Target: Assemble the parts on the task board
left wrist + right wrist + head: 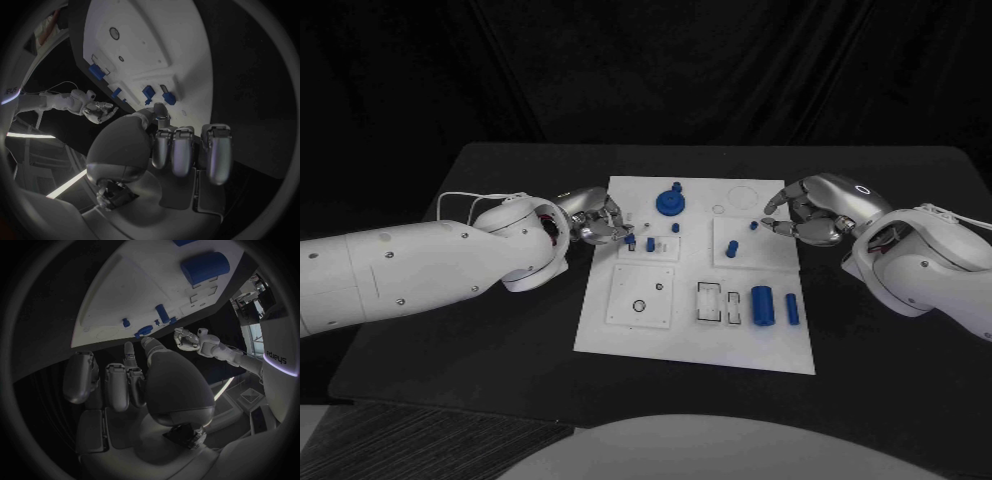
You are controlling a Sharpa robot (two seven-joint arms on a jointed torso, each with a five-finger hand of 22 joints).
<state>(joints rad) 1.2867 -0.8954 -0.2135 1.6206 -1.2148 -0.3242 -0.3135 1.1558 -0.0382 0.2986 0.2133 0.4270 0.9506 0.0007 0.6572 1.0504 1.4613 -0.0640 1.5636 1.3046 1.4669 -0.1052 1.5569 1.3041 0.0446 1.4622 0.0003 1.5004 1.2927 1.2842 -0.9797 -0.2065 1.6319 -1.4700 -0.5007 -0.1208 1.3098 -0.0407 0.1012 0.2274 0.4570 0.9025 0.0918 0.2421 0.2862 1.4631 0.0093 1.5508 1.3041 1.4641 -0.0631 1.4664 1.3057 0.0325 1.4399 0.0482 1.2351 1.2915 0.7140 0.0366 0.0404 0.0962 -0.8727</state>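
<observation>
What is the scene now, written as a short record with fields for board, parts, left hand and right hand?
board: white task board in the middle of the black table
parts: round blue part at the far end; large blue cylinder and slim blue pin near the right edge
left hand: left hand at the board's left edge, fingers curled, hold unclear
right hand: right hand at the right edge, fingers curled, hold unclear

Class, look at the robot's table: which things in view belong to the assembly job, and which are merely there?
Belong to the job:
- task board
- blue round part at its far edge
- large blue cylinder and slim blue peg near its right edge
- left hand and right hand, at the board's sides

Merely there:
- black table
- white cable by the left arm
</observation>
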